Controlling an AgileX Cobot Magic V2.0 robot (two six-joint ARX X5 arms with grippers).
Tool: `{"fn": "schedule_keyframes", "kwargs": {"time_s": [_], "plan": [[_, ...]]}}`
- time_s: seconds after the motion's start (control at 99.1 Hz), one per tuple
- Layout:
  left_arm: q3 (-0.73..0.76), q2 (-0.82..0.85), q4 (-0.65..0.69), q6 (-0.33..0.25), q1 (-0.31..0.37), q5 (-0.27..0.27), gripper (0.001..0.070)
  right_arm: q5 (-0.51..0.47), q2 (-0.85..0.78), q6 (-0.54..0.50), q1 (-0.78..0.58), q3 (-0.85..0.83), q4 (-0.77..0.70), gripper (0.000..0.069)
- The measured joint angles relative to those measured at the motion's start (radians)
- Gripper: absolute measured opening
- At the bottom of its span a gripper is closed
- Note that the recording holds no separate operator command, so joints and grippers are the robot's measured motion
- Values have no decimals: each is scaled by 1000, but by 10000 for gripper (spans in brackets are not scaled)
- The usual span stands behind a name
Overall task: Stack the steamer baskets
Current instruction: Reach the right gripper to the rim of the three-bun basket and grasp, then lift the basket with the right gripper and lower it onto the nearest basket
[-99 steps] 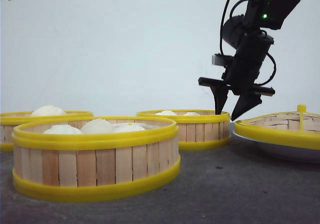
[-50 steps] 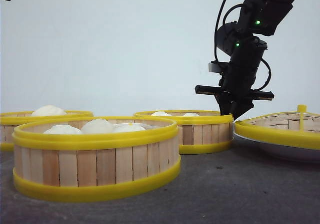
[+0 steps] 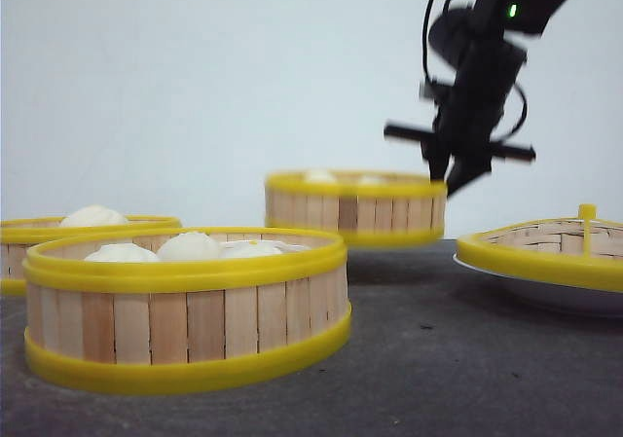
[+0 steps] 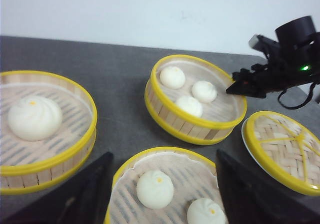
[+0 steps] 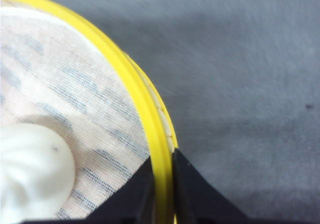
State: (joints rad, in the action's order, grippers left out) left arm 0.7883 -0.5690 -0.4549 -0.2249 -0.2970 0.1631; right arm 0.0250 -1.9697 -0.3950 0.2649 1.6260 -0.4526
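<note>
Surface: dark grey table (image 3: 458, 359) under a plain white wall; you see both in the front and left wrist views.

Right gripper (image 3: 450, 176): its fingers are pinched on the right-hand rim of the far basket, one finger inside the wall and one outside, as your right wrist view shows (image 5: 162, 184).

Lifted basket (image 3: 355, 209): it hangs clear of the table at the far middle, level, with its bottom rim above the tabletop and a shadow under it. It is slightly blurred in the front view. In the left wrist view (image 4: 195, 99) it carries three white buns (image 4: 192, 91) on a cloth liner.

Grip position: the gripper sits at the basket's right edge, above the rim, the arm rising up and to the right.

Near basket (image 3: 187, 306): it rests on the table at the near left and holds buns; the left wrist view (image 4: 165, 186) shows two, with part of this basket cut off by the frame.

Left basket (image 3: 58, 237): it rests on the table at the far left, partly behind the near basket, with one large bun (image 4: 34, 117).

Lid (image 3: 550, 244): woven, yellow-rimmed, lying on a white plate (image 3: 545, 296) at the right, apart from the lifted basket.

Left gripper (image 4: 162, 204): you see only two dark fingers, spread wide and holding nothing, above the near basket.
</note>
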Motion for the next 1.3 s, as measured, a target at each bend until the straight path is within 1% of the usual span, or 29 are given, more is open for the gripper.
{"fn": "schedule_keyframes", "kwargs": {"time_s": [0.212, 0.323, 0.434, 0.595, 0.746, 0.827, 0.908, 1.15, 1.301], "plan": [[0, 86, -58, 0, 0, 0, 388, 131, 183, 43, 20, 18, -46, 25], [0, 116, -87, 0, -1, 0, 388, 159, 248, 89, 68, 21, -110, 25], [0, 136, -102, 0, -1, 0, 388, 168, 268, 152, 140, 21, -182, 25], [0, 146, -119, 0, -1, 0, 388, 150, 264, 233, 255, 21, -259, 25], [0, 146, -118, 1, -1, 0, 388, 45, 250, 291, 365, 21, -253, 25], [0, 146, -118, 0, -1, 0, 388, 25, 235, 305, 404, 21, -252, 25], [0, 146, -118, 0, -1, 0, 388, 27, 210, 313, 423, 21, -253, 25], [0, 146, -118, 1, -1, 0, 388, 13, 98, 313, 422, 19, -262, 25], [0, 146, -118, 1, -1, 0, 388, 12, 84, 312, 422, 18, -263, 23]]}}
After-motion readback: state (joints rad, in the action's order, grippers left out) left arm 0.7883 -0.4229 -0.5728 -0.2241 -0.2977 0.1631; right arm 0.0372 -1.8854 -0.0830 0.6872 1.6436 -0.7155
